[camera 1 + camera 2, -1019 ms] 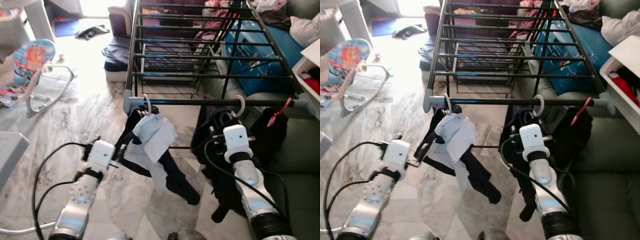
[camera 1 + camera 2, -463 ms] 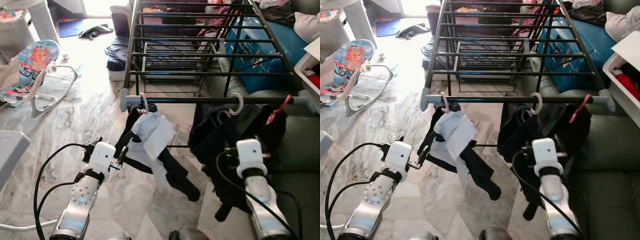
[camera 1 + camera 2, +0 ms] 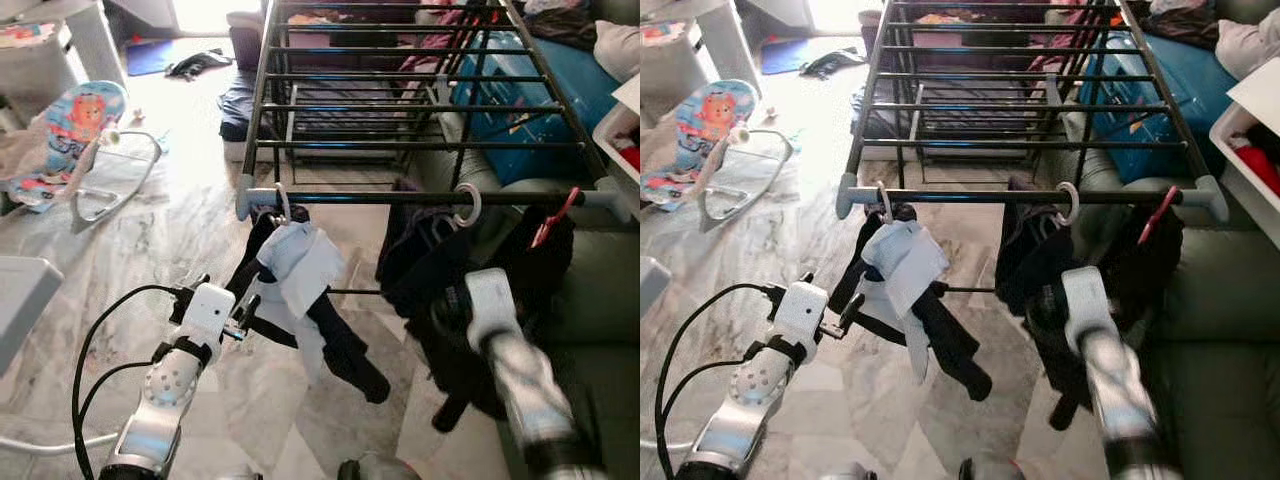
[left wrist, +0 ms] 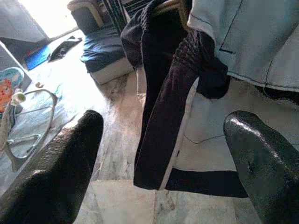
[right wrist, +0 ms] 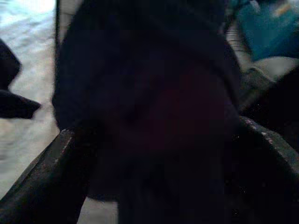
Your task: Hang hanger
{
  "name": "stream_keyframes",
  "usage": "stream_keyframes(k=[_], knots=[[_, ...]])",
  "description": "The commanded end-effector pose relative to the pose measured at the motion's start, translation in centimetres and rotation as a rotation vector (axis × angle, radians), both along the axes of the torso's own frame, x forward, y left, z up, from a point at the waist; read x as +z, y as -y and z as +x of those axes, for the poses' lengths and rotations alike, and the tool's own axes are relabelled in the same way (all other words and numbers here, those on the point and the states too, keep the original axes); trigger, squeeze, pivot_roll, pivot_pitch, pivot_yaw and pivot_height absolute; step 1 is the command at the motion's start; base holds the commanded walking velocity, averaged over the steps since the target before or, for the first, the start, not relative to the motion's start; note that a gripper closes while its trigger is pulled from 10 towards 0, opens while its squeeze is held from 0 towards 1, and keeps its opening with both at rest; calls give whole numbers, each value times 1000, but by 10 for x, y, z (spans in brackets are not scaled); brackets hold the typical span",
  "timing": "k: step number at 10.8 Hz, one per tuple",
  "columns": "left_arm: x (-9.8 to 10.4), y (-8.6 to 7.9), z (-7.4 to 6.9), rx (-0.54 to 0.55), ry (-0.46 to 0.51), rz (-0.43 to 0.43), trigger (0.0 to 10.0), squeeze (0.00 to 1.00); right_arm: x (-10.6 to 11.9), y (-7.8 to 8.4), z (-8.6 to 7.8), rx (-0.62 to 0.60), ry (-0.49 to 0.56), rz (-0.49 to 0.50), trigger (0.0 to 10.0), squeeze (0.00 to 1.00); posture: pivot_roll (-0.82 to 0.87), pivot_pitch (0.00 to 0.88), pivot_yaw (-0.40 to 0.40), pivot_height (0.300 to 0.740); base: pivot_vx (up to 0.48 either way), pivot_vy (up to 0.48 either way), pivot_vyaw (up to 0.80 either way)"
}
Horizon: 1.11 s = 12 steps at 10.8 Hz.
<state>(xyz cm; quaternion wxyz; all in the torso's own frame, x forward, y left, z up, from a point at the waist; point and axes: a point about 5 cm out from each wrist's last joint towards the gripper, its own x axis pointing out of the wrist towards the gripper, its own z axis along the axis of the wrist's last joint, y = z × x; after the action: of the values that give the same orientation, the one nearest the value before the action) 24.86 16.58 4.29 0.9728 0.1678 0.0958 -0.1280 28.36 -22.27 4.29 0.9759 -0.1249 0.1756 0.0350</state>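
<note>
The white plastic hanger hook (image 3: 466, 204) sits looped over the dark front rail of the black metal drying rack (image 3: 400, 199), toward the rail's three o'clock end, with a dark garment (image 3: 440, 285) hanging from it. The right gripper (image 5: 154, 154) is blurred, just below at six o'clock, fingers spread wide around the dark cloth without pinching it. At nine o'clock along the rail another hook carries a pale blue and navy garment (image 3: 297, 270). The left gripper (image 4: 163, 154) is near that garment, fingers apart, holding nothing. A red clip (image 3: 556, 220) hangs at the three o'clock end.
</note>
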Motion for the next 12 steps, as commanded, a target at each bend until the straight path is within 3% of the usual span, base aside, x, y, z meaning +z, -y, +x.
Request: stream_keyframes(k=[1,3,8,12], knots=[[-1,-1,1,-2,-13,17,10000,0,-3,0,3,20,-36,25,0,0,-20,16,1,740,0,0,0],[-3,0,2,-2,-21,17,10000,0,2,-9,20,82,-56,62,0,0,-15,9,0,740,0,0,0],[-6,1,4,-5,-39,18,10000,0,-15,-3,9,86,-144,61,0,0,-21,3,-2,740,0,0,0],[-7,2,4,-6,-44,13,10000,0,-10,-6,13,85,-71,69,0,0,-19,5,-16,740,0,0,0]])
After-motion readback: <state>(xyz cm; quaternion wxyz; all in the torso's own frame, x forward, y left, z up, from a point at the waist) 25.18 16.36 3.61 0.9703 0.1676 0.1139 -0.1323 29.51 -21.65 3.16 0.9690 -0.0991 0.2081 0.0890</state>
